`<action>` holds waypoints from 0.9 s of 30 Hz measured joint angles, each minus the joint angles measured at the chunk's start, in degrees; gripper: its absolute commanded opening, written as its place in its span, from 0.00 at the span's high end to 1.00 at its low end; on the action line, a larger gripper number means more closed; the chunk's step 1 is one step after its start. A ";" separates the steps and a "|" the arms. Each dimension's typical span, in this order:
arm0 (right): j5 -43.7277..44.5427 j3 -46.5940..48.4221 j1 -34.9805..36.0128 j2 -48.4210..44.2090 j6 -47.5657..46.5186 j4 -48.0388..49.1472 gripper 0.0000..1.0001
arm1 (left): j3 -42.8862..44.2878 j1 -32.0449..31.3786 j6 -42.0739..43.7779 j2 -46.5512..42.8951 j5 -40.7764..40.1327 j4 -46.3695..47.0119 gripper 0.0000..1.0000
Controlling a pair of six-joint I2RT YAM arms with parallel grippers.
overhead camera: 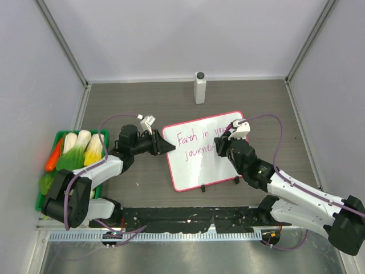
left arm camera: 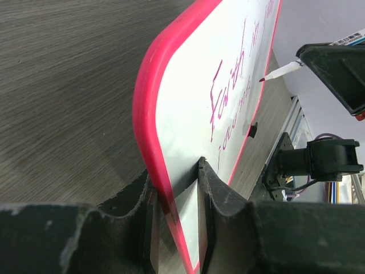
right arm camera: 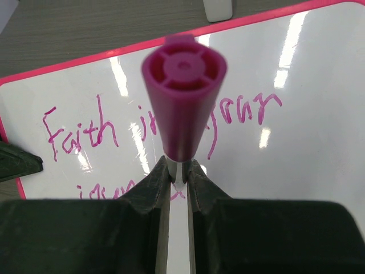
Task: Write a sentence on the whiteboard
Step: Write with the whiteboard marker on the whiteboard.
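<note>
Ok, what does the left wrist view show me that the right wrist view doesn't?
Only left wrist: how the left hand clamps the whiteboard by its pink edge, the pen's thin tip near the surface (I cannot tell if it touches), and one black clip foot. Only right wrist: the right hand closed on the pen below its magenta end, the word "your", and a white bottle's base beyond the board. Both: the board and the pink writing starting "Faith".
</note>
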 measured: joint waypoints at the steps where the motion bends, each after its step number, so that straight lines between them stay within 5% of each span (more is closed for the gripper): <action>1: 0.09 0.20 -0.04 0.07 -0.02 0.17 0.99 | 0.00 0.00 0.00 0.00 0.00 0.00 1.00; 27: 0.87 -1.20 -1.03 1.42 -0.02 2.23 0.99 | 0.04 -0.11 0.04 0.00 -0.15 -0.04 1.00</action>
